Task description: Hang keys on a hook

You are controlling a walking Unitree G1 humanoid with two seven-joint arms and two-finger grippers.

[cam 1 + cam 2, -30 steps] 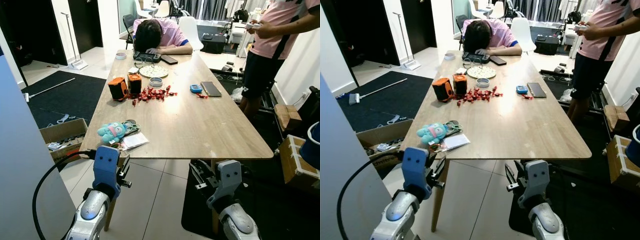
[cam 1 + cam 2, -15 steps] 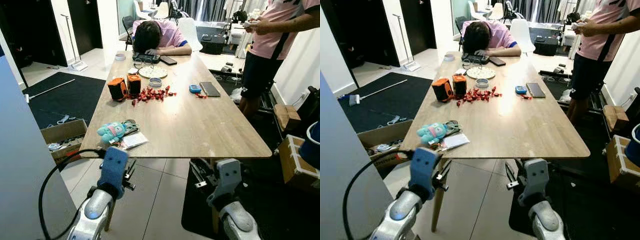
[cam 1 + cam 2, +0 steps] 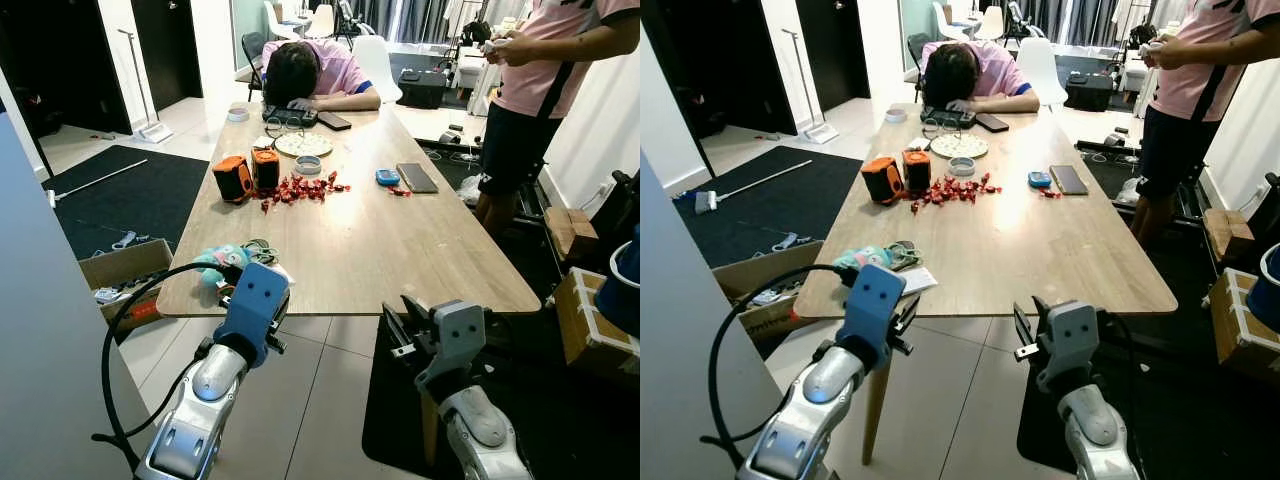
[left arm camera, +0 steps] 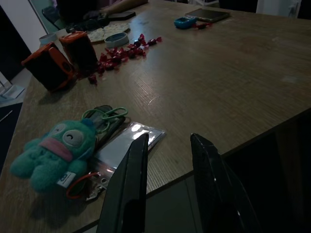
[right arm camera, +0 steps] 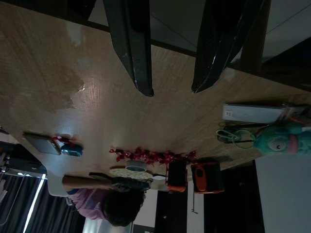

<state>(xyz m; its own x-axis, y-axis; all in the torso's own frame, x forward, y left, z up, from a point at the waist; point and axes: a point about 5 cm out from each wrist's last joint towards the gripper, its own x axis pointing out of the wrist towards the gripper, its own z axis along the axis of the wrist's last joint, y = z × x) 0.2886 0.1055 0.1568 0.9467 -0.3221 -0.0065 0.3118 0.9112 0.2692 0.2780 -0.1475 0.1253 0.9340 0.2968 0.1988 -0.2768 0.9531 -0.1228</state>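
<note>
The keys hang on a teal plush toy (image 4: 53, 148) with an orange ring (image 4: 80, 184) and a green clip (image 4: 104, 114). They lie by a clear card pouch (image 4: 129, 145) at the front left corner of the wooden table (image 3: 380, 250). My left gripper (image 4: 169, 141) is open at the table's edge, just in front of the plush (image 3: 212, 260), and partly covers it in the eye views. At the table's front edge, my right gripper (image 5: 171, 90) is open and empty.
Two orange speakers (image 3: 235, 178), red wrappers (image 3: 300, 188), a phone (image 3: 418, 177) and a plate (image 3: 297, 145) lie further up the table. A person (image 3: 315, 75) slumps at the far end; another (image 3: 530, 90) stands at the right. Boxes (image 3: 120, 270) (image 3: 590, 320) flank the table.
My left arm has risen and swung forward and right to the table's front left corner, now in front of the plush. The right arm has lifted slightly.
</note>
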